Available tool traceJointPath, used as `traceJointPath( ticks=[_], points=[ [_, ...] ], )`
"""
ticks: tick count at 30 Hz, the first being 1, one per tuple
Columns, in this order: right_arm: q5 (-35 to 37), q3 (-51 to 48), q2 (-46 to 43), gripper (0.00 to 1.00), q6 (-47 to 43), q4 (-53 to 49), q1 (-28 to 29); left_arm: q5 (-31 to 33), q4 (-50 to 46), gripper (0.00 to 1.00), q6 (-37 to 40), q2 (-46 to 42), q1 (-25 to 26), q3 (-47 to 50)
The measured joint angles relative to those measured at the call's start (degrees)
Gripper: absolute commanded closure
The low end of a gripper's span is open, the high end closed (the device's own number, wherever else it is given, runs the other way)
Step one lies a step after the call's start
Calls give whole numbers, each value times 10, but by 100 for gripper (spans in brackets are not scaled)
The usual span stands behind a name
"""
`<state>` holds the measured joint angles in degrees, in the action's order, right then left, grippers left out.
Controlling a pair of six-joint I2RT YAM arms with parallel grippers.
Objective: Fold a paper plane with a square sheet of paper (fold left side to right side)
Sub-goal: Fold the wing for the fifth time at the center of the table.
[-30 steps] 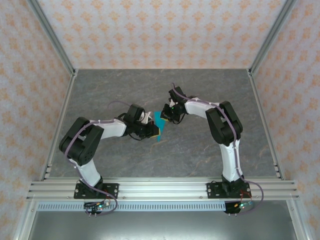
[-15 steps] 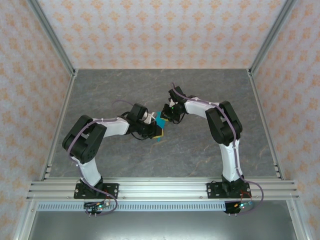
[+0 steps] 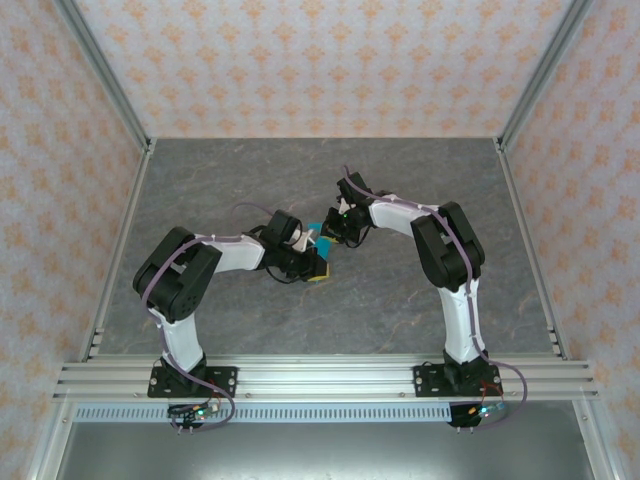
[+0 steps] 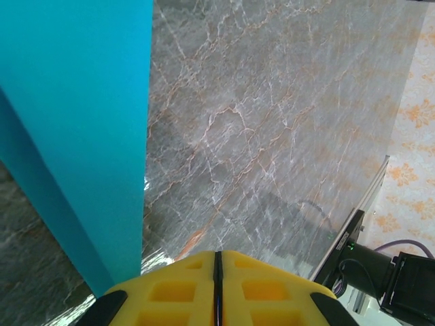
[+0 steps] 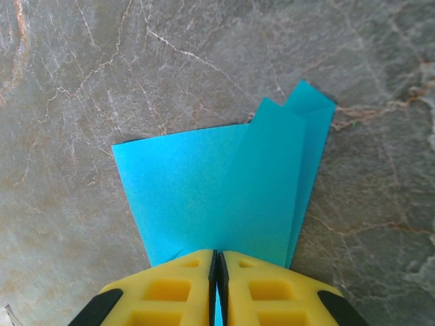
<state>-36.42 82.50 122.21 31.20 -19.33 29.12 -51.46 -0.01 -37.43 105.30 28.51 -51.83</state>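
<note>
The square sheet of paper (image 5: pixel 217 190) is bright cyan and folded into overlapping layers, fanning out over the marble table from my right gripper (image 5: pixel 216 255). That gripper is shut on the sheet's near edge, and a cyan sliver shows between its yellow fingers. In the left wrist view the paper (image 4: pixel 75 129) stands as a tall panel left of my left gripper (image 4: pixel 218 257), whose jaws are shut. Its lower edge runs down beside the left finger. From above, the left gripper (image 3: pixel 318 266) and right gripper (image 3: pixel 335 232) meet mid-table over the paper (image 3: pixel 318 244), which they mostly hide.
The grey marble table (image 3: pixel 420 180) spreads all round the grippers. Aluminium rails (image 3: pixel 300 378) run along the near edge, and patterned walls (image 3: pixel 320 60) close the back and sides. The right arm's base (image 4: pixel 380 272) shows low right in the left wrist view.
My left gripper has moved right and a little toward the near edge. Less of the paper shows from above. The right arm has held still.
</note>
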Motion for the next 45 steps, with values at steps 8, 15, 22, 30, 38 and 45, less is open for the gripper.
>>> traceJointPath(
  ticks=[8, 15, 22, 30, 38, 45],
  points=[
    [0, 0, 0, 85, 0, 0, 0, 15, -4, 92, 0, 0, 0, 0],
    [0, 0, 0, 85, 0, 0, 0, 23, -6, 92, 0, 0, 0, 0],
    [0, 3, 1, 85, -4, -4, 0, 24, -7, 92, 0, 0, -1, 0],
    [0, 3, 2, 85, -4, -5, 0, 25, -12, 93, 3, 0, -2, 0],
    [0, 4, 2, 85, -4, -6, 0, 27, -18, 93, 5, 0, -4, 0],
    [0, 6, 2, 85, -4, -9, 0, 27, -20, 94, 5, 3, -5, 2]
  ],
)
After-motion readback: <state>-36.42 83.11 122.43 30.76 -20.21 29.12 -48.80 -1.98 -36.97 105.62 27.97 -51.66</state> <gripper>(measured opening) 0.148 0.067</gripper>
